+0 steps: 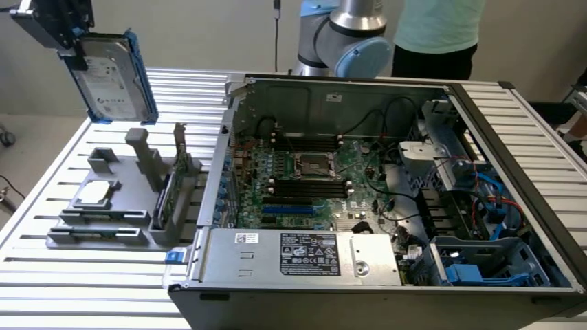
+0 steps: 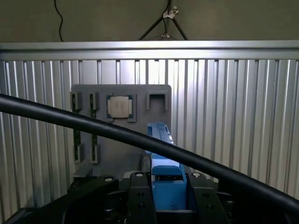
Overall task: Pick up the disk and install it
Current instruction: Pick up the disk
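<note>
We see end effector [image 1: 73,49] part-closed, clamped on upper end of disk [image 1: 112,77]. Disk hangs just below it, well above tabletop [image 1: 92,289], at exterior view's left of case [image 1: 321,96]. Long axis near vertical, slightly tilted. Label faces exterior camera.

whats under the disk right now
The disk, clamped in the gripper, hangs above the grey holder carrying a small silver square piece. A black cable hides part of the holder.
</note>
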Available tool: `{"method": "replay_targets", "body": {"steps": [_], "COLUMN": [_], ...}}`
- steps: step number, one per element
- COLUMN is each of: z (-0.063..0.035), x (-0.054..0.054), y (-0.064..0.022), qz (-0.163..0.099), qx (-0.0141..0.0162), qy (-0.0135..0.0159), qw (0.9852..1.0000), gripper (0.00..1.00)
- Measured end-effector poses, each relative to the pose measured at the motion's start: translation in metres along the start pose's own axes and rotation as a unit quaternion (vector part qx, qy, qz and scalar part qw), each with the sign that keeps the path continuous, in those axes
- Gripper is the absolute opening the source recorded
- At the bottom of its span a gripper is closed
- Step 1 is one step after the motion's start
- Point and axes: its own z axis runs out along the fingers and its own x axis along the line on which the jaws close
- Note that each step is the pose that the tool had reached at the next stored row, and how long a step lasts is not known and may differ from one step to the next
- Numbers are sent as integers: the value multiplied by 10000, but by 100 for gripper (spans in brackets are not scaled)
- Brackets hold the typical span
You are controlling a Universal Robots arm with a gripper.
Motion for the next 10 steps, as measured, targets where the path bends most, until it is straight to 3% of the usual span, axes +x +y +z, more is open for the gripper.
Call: {"method": "replay_targets", "body": {"steps": [10], "z": [-451], "x": [46], "y": [-458], "qz": [-1], "qx": [-23], "qy": [-18], "qw": [10000], "gripper": [32]}}
